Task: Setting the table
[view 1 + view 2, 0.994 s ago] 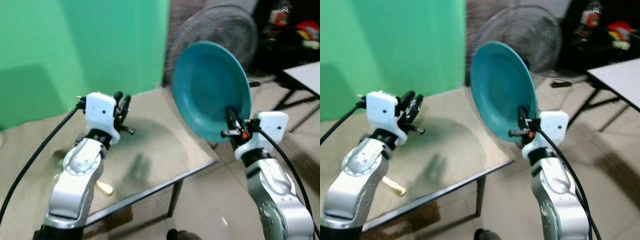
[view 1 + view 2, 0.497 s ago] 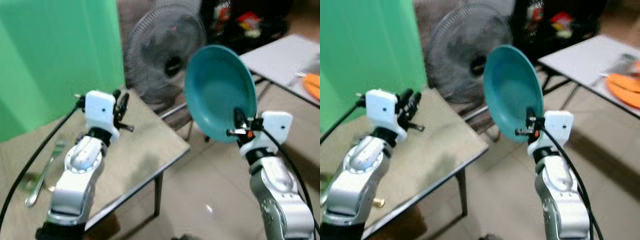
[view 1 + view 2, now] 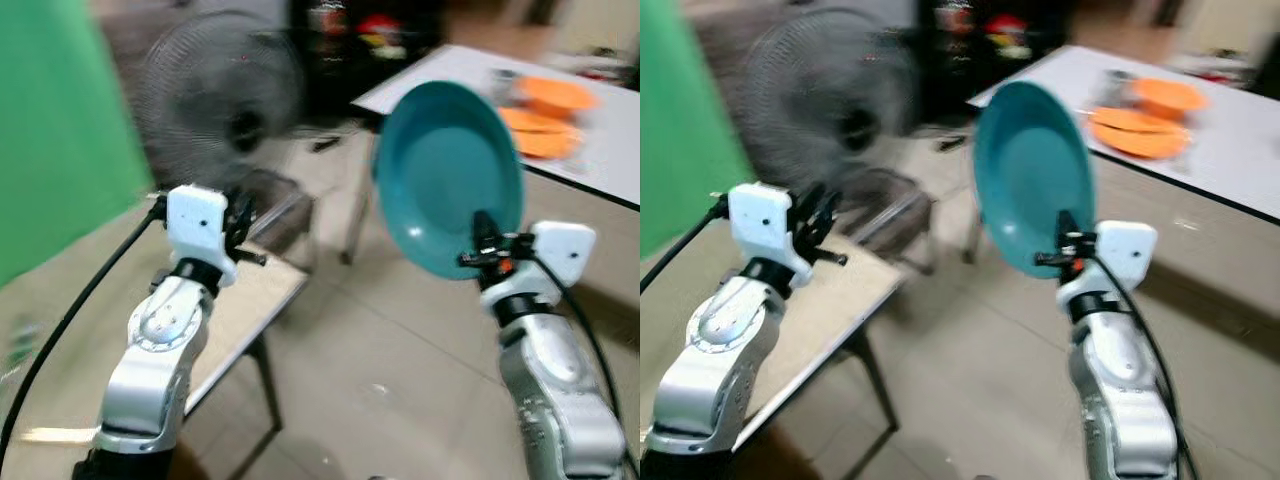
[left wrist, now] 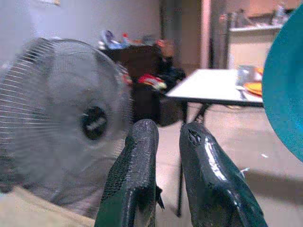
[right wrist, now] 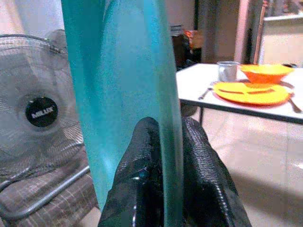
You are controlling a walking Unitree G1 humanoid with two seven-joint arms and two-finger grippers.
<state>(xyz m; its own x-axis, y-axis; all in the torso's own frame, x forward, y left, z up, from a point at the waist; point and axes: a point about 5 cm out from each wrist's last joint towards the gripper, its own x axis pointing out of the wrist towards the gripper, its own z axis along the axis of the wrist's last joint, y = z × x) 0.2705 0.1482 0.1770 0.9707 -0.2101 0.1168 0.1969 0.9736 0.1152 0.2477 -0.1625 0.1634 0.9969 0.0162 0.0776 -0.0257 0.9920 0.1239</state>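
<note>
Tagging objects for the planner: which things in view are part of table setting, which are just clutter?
Job:
- teal plate, clamped upright in right pincer
- white table with orange plate, orange bowl, glass

Clutter:
- standing fan
- green screen
- near table
- left pincer, holding nothing

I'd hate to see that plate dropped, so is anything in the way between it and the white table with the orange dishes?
Nothing visible blocks it. The right pincer holds the teal plate upright over open tiled floor, and the white table stands beyond it.
</note>
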